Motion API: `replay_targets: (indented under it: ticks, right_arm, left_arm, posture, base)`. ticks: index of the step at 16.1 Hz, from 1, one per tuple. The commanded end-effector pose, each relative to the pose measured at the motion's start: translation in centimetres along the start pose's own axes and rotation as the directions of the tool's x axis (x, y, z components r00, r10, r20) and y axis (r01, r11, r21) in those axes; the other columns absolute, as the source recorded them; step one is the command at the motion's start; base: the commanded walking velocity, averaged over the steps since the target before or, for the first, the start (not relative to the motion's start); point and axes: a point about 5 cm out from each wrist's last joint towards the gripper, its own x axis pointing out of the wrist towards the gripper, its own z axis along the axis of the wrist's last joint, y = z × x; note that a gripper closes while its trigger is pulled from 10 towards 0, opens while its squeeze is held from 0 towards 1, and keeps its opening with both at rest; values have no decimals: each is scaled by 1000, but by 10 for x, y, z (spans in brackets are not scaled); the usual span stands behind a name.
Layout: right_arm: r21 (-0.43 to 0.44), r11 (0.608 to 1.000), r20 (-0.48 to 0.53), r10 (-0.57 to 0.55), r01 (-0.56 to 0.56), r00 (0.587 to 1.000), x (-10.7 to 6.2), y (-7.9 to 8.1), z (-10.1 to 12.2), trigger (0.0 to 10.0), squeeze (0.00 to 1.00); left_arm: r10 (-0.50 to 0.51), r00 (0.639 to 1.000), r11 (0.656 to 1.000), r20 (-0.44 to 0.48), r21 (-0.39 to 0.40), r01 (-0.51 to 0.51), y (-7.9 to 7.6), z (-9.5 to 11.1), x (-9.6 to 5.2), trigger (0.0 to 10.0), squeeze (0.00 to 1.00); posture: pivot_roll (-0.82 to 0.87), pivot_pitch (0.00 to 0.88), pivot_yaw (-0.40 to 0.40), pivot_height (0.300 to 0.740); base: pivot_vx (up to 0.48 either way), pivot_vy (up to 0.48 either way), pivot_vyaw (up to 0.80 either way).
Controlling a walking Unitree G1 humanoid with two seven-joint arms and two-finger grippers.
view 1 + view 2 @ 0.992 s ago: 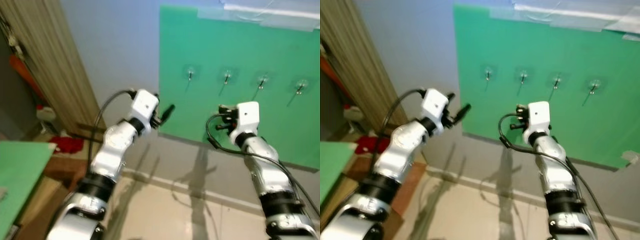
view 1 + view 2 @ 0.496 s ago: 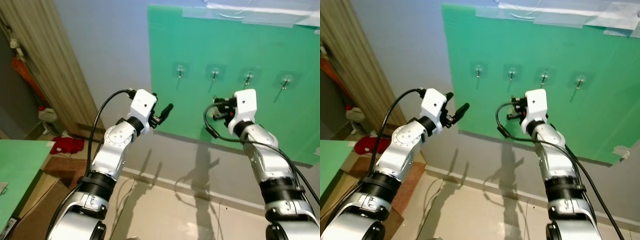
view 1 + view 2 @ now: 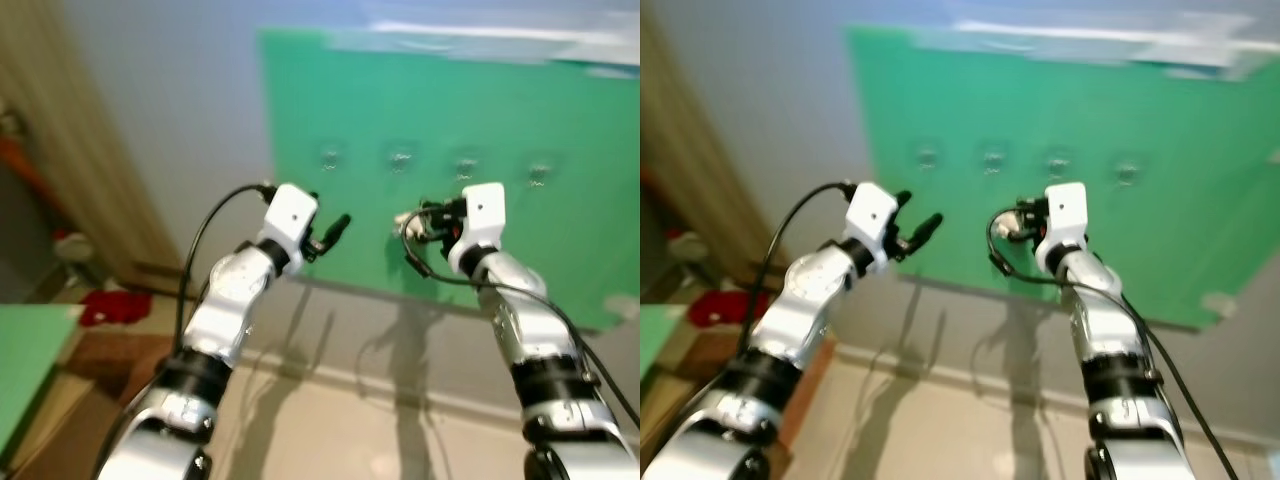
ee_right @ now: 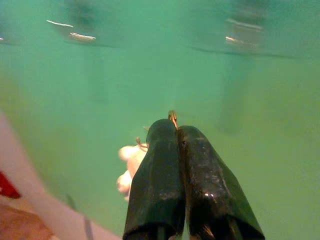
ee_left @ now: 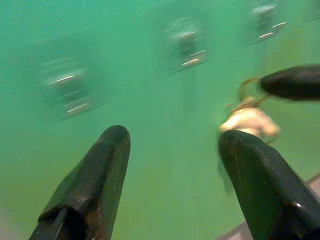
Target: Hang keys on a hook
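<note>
Green board [image 3: 560, 200]; keys [image 4: 131, 165] dangling below right gripper [image 4: 172, 122].

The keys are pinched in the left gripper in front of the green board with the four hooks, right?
Not the left. The right gripper is shut on the keys in front of the green board, as the right wrist view shows; the left gripper is open.

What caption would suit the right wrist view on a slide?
Right gripper, shut on a key ring with a pale charm, faces the green board and its blurred hooks.
</note>
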Motion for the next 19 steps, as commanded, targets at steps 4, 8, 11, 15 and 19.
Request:
replay_targets:
  ticks: [4, 8, 11, 15, 19]
  right_arm:
    - [-1, 1000, -1, 31, -31, 1000, 2, 9, 3, 0, 0]
    - [3, 982, 17, 188, -189, 982, -1, 26, 12, 0, 0]
    - [-25, 955, 28, 295, -294, 955, 2, 39, 26, 0, 0]
    - [-27, 955, 74, 298, -297, 952, 9, 37, 46, 0, 0]
    - [-6, 975, 132, 222, -223, 966, 12, 26, 59, 0, 0]
  left_arm:
    - [27, 999, 1000, -21, -11, -28, 10, -3, -5, 10000, 0]
    - [34, 999, 999, -19, -18, -35, 10, -3, -7, 10000, 0]
    - [32, 999, 999, -19, -24, -33, 9, -3, -8, 10000, 0]
    - [29, 999, 999, -16, -32, -29, 7, -2, -8, 10000, 0]
    - [26, 999, 999, -21, -37, -27, 6, -4, -9, 10000, 0]
  posture:
    - [-56, 0, 68, 740]
    - [-55, 0, 61, 740]
    - [-56, 0, 55, 740]
    - [-50, 0, 41, 740]
    - [-44, 0, 35, 740]
  base:
    - [131, -199, 0]
    - [0, 0, 0]
    - [0, 0, 0]
    - [0, 0, 0]
    - [0, 0, 0]
